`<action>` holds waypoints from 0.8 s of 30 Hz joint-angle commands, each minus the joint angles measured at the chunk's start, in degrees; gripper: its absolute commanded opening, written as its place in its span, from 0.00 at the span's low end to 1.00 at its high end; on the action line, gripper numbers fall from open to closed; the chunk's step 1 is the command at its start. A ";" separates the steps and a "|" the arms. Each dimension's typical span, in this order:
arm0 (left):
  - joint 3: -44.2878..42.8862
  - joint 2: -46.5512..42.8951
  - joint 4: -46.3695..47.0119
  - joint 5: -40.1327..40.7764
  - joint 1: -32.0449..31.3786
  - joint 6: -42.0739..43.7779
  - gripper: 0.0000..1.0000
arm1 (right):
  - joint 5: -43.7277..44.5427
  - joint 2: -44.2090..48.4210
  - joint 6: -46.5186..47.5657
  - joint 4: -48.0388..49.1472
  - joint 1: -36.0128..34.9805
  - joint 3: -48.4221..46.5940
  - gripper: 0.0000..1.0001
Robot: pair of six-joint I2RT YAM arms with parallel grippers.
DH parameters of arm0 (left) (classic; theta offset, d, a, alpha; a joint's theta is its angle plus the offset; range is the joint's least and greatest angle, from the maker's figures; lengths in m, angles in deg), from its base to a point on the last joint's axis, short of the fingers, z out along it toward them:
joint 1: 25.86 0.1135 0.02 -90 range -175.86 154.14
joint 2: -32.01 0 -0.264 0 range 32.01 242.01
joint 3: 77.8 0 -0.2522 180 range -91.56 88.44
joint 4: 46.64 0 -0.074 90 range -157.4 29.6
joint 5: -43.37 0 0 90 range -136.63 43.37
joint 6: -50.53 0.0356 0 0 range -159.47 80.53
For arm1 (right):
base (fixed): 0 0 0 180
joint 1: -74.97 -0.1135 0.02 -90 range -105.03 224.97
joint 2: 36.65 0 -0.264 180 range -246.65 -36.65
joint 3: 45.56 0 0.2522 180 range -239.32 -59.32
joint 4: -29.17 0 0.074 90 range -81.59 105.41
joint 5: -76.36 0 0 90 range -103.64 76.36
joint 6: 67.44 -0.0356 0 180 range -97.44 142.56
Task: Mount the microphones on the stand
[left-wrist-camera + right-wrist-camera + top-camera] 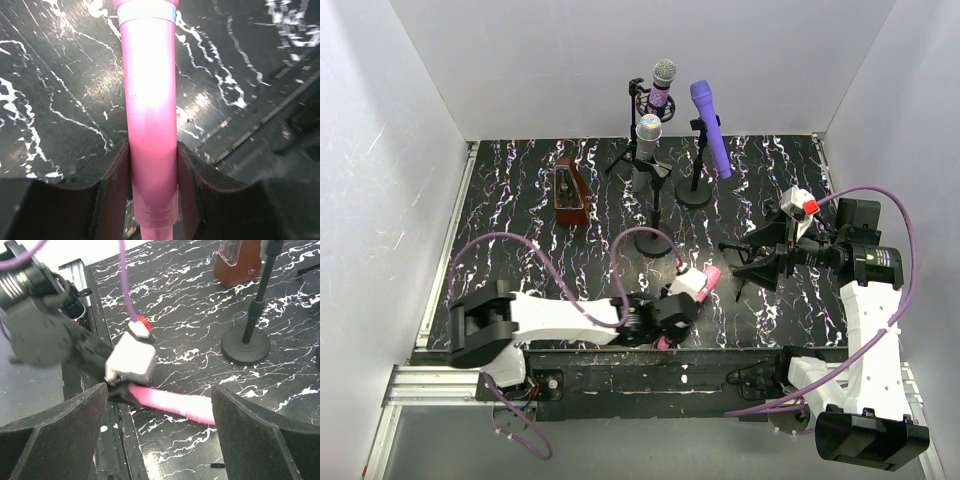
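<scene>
Writing: a faint round mark on the pink microphone (150, 100) body, too blurred to read. A pale band circles it near the far end.

Left claw (152, 170): narrow, both dark fingers (115, 185) pressed against the sides of the pink microphone, gripping it near 1 end. The microphone lies low and roughly level near the front edge of the counter (520, 230). I cannot tell whether it touches the surface.

Right claw (159, 390): spread wide, nothing between its fingers, hanging to the right of the pink microphone and apart from it.

Other 3 microphones, at the back of the counter:
- glittery purple microphone (663, 85), head up, in a stand.
- silver-grey microphone (647, 140), head up, in a stand with a round base (653, 240).
- violet microphone (708, 125), tilted, in a stand.

Dark red box (568, 192) stands left of the stands.
</scene>
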 commanded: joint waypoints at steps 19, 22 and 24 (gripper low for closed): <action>11.36 -35.59 19.79 -5.64 -0.03 15.17 0.00 | -0.34 -0.62 5.84 -12.11 0.31 -8.89 0.91; 8.72 -34.27 20.49 -5.03 -0.03 16.40 0.00 | -0.07 -1.05 5.84 -12.63 0.31 -8.71 0.91; 7.14 -33.39 21.28 -4.94 0.06 17.19 0.00 | 0.02 -1.23 5.84 -12.81 0.31 -8.71 0.91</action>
